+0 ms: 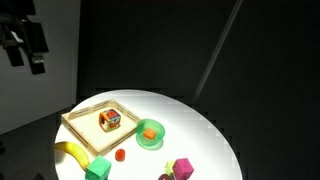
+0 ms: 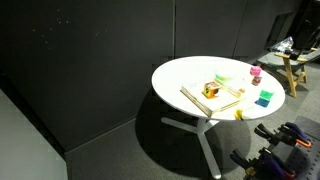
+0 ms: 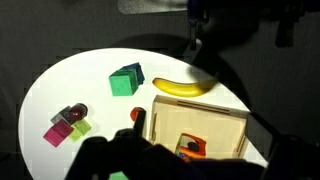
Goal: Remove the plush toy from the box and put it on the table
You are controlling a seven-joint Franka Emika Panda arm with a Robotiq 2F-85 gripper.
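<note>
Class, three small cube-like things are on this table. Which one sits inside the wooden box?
The orange, red and white plush toy; the green cube and magenta cube are outside the box.

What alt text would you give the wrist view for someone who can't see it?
A small orange and red plush toy sits in a shallow wooden box on a round white table, seen from above. Outside the box lie a banana, a green cube and a magenta cube.
</note>
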